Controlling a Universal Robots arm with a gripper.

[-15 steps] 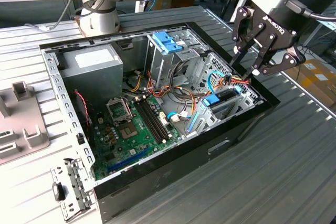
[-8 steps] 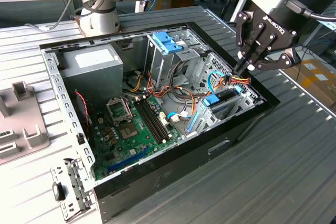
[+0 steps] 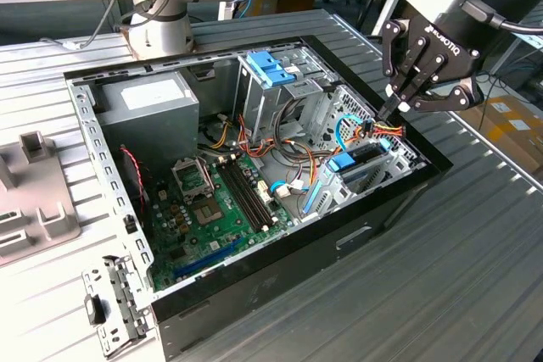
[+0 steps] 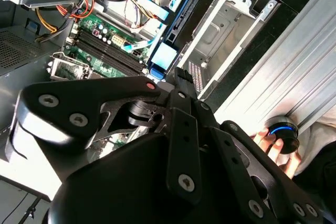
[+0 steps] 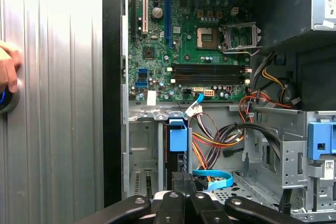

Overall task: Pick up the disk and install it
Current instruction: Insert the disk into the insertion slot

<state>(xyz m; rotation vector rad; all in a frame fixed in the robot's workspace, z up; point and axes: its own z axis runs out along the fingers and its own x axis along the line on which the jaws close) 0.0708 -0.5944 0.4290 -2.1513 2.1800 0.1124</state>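
An open computer case (image 3: 254,294) is seen lying on a ribbed metal table (image 3: 475,277), with the motherboard (image 3: 216,209) exposed on its floor. The gripper (image 3: 392,109) is held above the case's edge at the exterior view's right, over the drive bay; its fingers (image 5: 184,190) are pressed together with nothing between them. The disk (image 3: 361,163) is seated in that bay, standing on edge, its blue tab (image 5: 178,136) facing the motherboard. A hand (image 4: 273,148) is rested on a blue-lit knob (image 4: 283,134) on the table.
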